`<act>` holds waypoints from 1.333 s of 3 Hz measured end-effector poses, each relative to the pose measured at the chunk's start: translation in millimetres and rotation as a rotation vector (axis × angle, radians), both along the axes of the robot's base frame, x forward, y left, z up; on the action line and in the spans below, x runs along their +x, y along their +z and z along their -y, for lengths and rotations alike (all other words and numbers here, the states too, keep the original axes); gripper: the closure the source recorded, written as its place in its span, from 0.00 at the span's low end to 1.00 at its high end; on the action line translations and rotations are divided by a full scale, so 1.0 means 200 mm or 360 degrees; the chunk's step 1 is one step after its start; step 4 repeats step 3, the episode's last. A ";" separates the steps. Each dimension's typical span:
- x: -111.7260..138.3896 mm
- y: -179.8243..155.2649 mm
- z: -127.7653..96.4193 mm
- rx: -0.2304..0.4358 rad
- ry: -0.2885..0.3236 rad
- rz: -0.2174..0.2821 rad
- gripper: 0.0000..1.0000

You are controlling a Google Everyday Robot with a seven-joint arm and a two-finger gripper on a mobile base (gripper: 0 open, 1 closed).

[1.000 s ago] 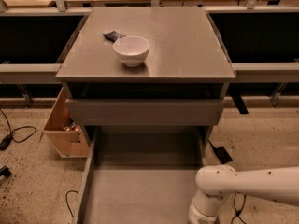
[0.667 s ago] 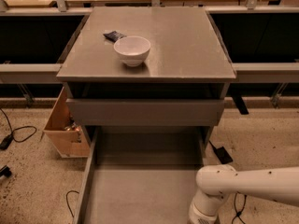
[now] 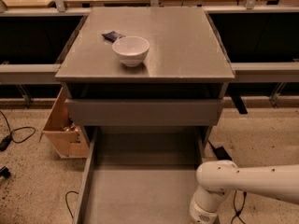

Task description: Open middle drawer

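The grey cabinet point(image 3: 187, 41) stands in the middle of the camera view. Its uppermost drawer front point(image 3: 142, 112) sits slightly out under the top. Below it the middle drawer point(image 3: 140, 185) is pulled far out toward me, showing its plain grey inside and its left side wall point(image 3: 86, 176). Its front edge is cut off by the bottom of the view. The lowest drawer is hidden. My white arm point(image 3: 247, 181) reaches in from the right, with its wrist point(image 3: 203, 211) by the drawer's right side. The gripper is below the bottom edge, out of view.
A white bowl point(image 3: 131, 50) and a small dark packet point(image 3: 113, 35) lie on the cabinet top. An open cardboard box point(image 3: 63, 129) stands on the floor at the left. Cables point(image 3: 18, 134) run on the speckled floor on both sides. Dark shelving flanks the cabinet.
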State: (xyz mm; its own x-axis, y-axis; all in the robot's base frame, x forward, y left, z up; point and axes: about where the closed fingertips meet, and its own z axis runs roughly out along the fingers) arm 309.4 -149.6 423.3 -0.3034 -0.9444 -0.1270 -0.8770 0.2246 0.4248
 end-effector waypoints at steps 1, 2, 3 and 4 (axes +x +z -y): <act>0.02 0.22 0.05 -0.0079 0.0033 0.0047 0.00; 0.15 0.65 0.19 -0.0198 0.0058 0.0202 0.00; 0.34 1.07 0.34 -0.0272 0.0070 0.0370 0.00; 0.34 1.07 0.34 -0.0272 0.0070 0.0370 0.00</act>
